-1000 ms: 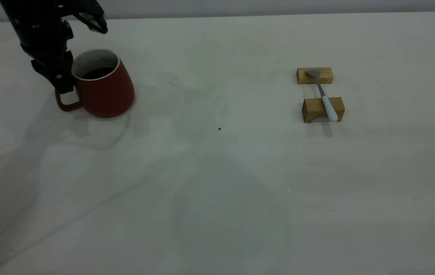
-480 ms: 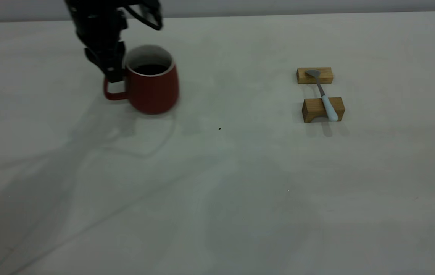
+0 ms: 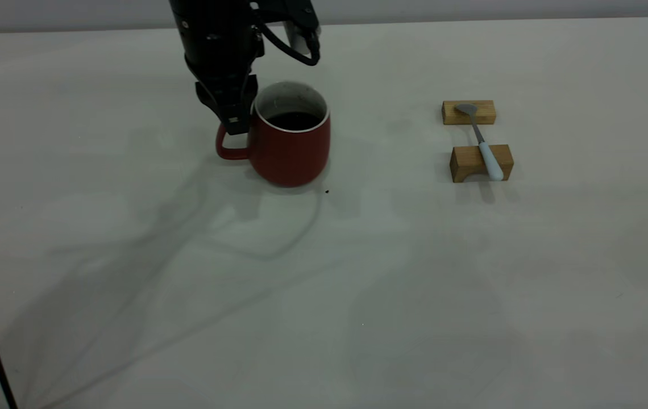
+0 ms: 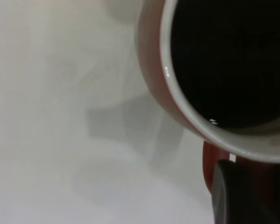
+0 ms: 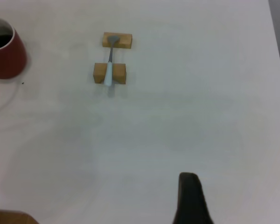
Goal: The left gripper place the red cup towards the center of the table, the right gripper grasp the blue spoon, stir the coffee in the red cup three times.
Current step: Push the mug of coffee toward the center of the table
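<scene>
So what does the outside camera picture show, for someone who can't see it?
The left end effector grips the handle of a red cup of dark coffee on a table. Nearby, a blue spoon lies across two wooden blocks.

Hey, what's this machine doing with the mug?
The left gripper is clamped on the handle of the red cup, which holds dark coffee, and has carried it from the table's left side to near the middle of the table. The blue spoon lies untouched across two wooden blocks to the right. The right gripper hangs back above bare table, well away from the spoon; it has not reached for it yet.
</scene>
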Tool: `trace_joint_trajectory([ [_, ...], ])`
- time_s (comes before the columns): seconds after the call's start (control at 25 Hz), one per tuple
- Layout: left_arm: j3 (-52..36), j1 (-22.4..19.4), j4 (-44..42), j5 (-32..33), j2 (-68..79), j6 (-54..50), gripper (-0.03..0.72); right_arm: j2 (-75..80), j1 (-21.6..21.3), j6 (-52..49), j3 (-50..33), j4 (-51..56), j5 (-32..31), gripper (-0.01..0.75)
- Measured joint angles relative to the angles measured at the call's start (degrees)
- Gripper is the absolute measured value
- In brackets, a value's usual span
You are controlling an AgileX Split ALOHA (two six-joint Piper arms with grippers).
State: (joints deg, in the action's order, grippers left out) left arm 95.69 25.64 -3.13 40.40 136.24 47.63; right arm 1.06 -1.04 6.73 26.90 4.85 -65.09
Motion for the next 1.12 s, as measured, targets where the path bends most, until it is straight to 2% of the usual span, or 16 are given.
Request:
trace_joint_trajectory([
  [0.6, 0.12, 0.33, -0.12, 0.03, 1.61, -2.00, 0.214, 0.00, 0.00, 0.00, 0.00, 0.00, 0.00, 0.565],
  [0.68, 0.12, 0.39, -0.06, -0.01, 1.66, -2.00, 0.236, 0.00, 0.00, 0.00, 0.00, 0.00, 0.00, 0.565],
  [0.76, 0.13, 0.51, -0.06, 0.10, 1.71, -2.00, 0.312, 0.00, 0.00, 0.00, 0.00, 0.00, 0.00, 0.565],
  [1.0, 0.25, 0.70, -3.49, 1.78, -0.13, -5.01, 0.624, 0.00, 0.00, 0.00, 0.00, 0.00, 0.00, 0.565],
  [1.12, 2.24, 0.70, -5.77, 6.32, -4.59, -9.05, 0.678, 0.00, 0.00, 0.00, 0.00, 0.00, 0.00, 0.565],
])
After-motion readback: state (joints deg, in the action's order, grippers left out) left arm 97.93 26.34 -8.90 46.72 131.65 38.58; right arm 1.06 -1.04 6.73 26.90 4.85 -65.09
